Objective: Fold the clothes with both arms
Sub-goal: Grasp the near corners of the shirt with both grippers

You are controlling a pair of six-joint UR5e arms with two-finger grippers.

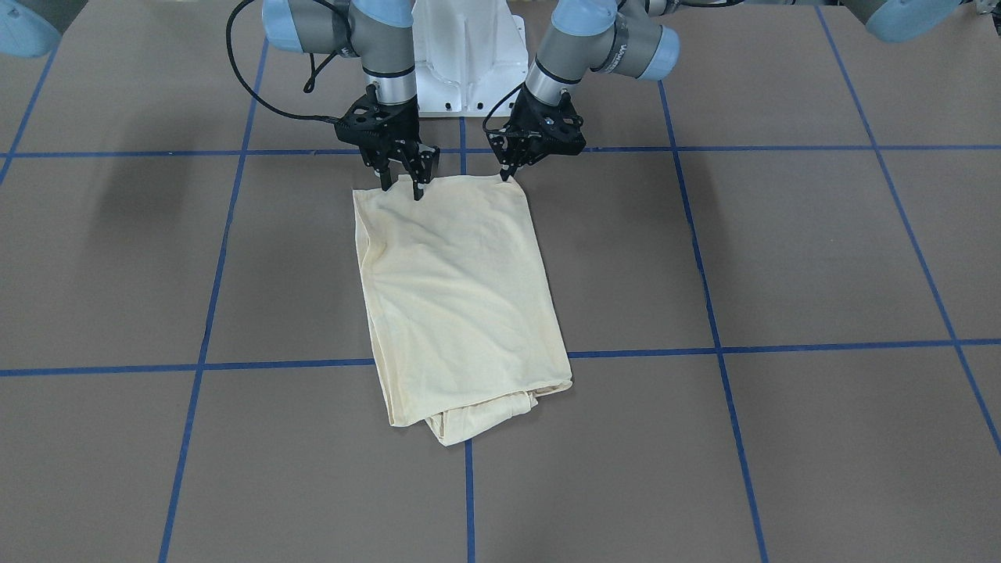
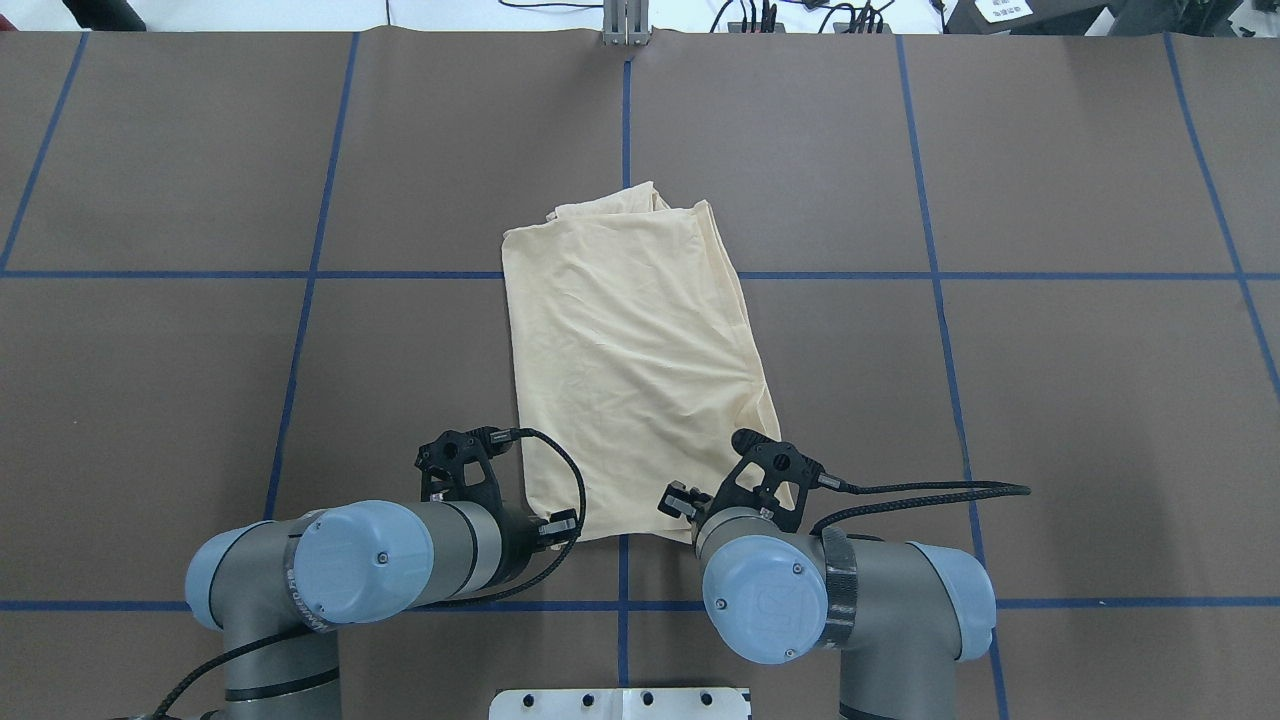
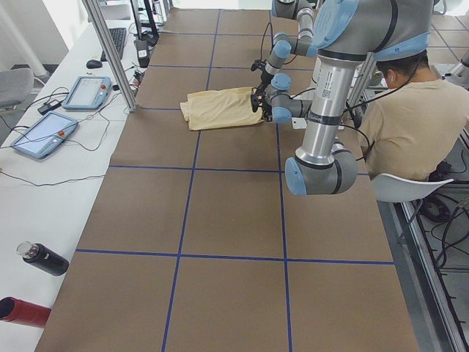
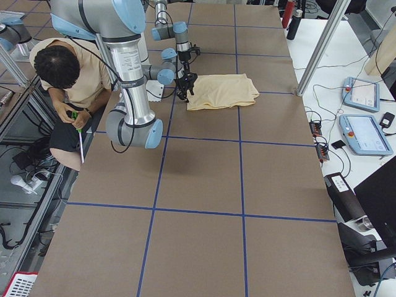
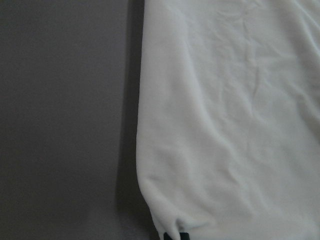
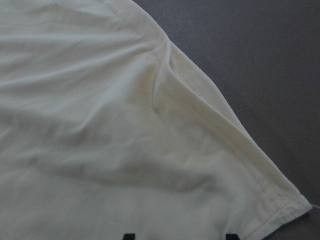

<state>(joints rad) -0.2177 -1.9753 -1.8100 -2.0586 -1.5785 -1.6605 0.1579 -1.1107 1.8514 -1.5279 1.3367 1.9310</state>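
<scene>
Both sides look folded in already, so the T-shirt lies as one long narrow panel at the middle of the brown table, print hidden. Its near edge sits right at my fingertips. The far end shows a bunched layer poking out (sleeve or hem, I cannot tell). My left gripper has its fingers pressed together on the near left corner of the cloth. My right gripper stands at the near right corner with fingers spread, cloth between them, not yet closed. What remains, I judge: close the right, lift both corners, carry the near edge over to the far end, perhaps folding once more after that.
</scene>
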